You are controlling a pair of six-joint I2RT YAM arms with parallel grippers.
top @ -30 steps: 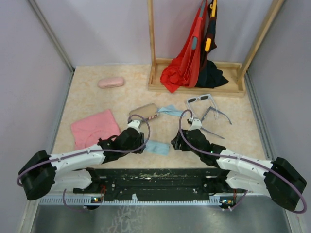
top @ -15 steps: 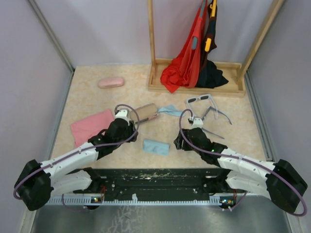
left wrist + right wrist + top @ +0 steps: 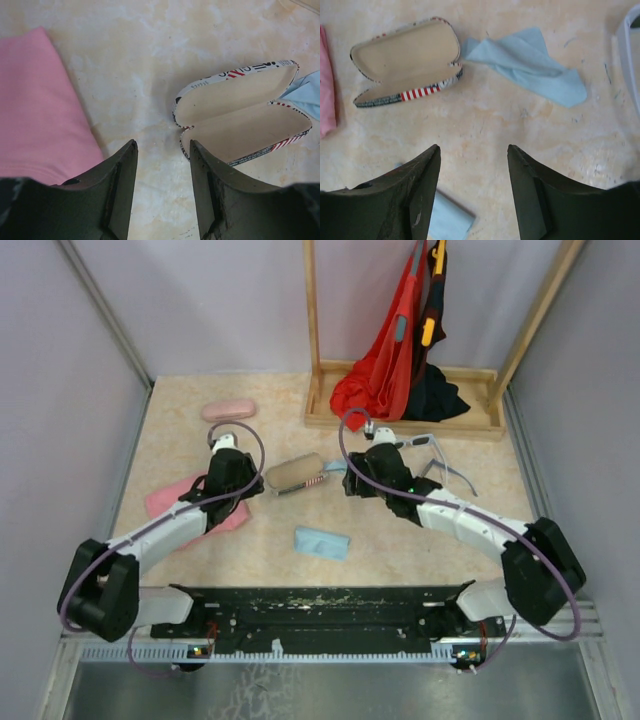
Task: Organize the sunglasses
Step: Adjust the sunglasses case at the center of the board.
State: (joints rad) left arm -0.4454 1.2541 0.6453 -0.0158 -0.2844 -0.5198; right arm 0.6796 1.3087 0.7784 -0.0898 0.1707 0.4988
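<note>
White sunglasses (image 3: 424, 441) lie near the right gripper (image 3: 474, 149), whose jaws stand parted.

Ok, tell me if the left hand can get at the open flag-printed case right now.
Probably yes: the left hand is open and empty, with the case lying just ahead, nothing between them.

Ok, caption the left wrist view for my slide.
Left fingers open, facing the empty, open flag-printed case; pink cloth alongside.

Two sunglasses: a white pair (image 3: 420, 442), a grey pair (image 3: 453, 473). Two cases: a pink case (image 3: 228, 410), a flag-printed case (image 3: 295, 474). Two light-blue cloths: a folded blue cloth (image 3: 322, 542), a crumpled blue cloth (image 3: 530, 65). One pink towel (image 3: 35, 115).
</note>
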